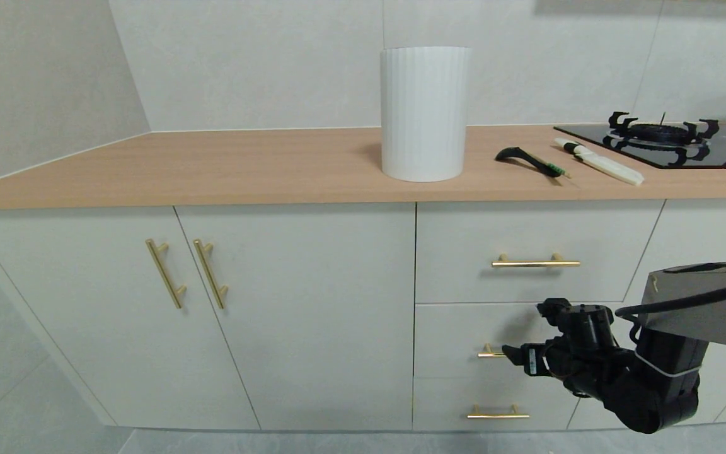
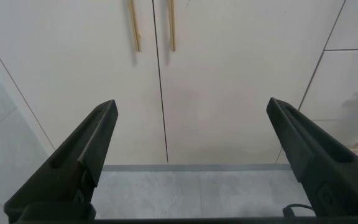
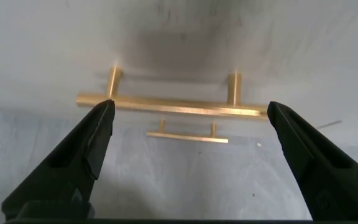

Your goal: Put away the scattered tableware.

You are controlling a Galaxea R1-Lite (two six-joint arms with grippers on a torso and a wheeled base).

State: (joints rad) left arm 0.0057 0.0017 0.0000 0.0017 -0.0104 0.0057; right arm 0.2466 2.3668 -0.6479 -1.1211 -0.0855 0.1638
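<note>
Wood counter [image 1: 243, 167], white canister [image 1: 424, 113], L gripper [image 2: 191, 104] spread, R gripper [image 3: 189, 107] spread at drawer handle [image 3: 160, 106]

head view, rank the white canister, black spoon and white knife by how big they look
1. white canister, clearly the largest
2. white knife
3. black spoon
The knife and spoon look nearly alike; the knife seems slightly longer.

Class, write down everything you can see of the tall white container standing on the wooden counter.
The white container is a tall, straight-sided cylinder. Its wall is covered in fine vertical ribs and looks matte, perhaps ceramic or plastic. It stands upright on the wooden counter, nearer the front edge than the wall, above the seam between the cupboard door and the drawers. Its inside cannot be seen. Nothing touches it but the counter; the black spoon lies apart, to the robot's right of it.
</note>
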